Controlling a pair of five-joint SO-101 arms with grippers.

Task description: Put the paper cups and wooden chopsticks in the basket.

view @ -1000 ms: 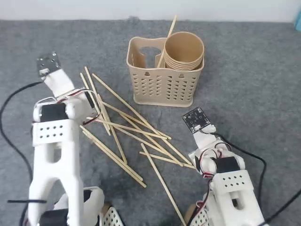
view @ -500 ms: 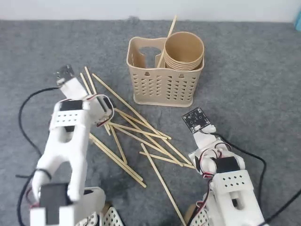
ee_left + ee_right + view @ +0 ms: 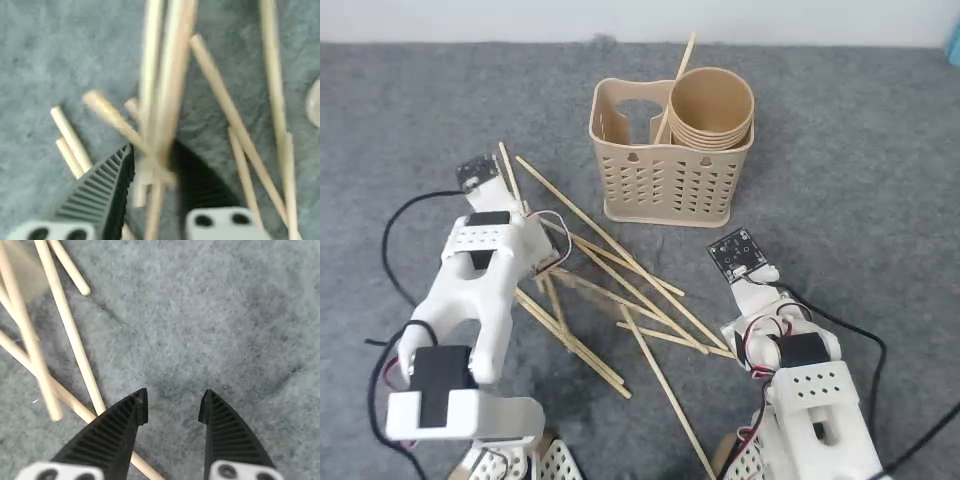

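Observation:
The beige basket [image 3: 665, 175] stands at the back, with stacked paper cups [image 3: 712, 105] in one compartment and one chopstick [image 3: 678, 72] leaning out beside them. Several wooden chopsticks [image 3: 620, 285] lie crossed on the grey carpet in front of it. My left arm [image 3: 485, 260] bends over the pile's left end. My left gripper [image 3: 151, 150] is closing, and a few chopsticks [image 3: 157, 115] run between its fingers. My right arm [image 3: 790, 355] stands at the pile's right end. My right gripper [image 3: 174, 400] is open over bare carpet, with chopsticks [image 3: 65, 325] lying just to one side.
Grey carpet [image 3: 860, 180] covers the whole surface, with free room right of the basket and at the far left. A black cable [image 3: 400, 230] loops beside the left arm, and another cable [image 3: 865, 345] trails from the right arm.
My left arm has swung from the far left down onto the chopstick pile, and some sticks near it have shifted. The right arm has kept still.

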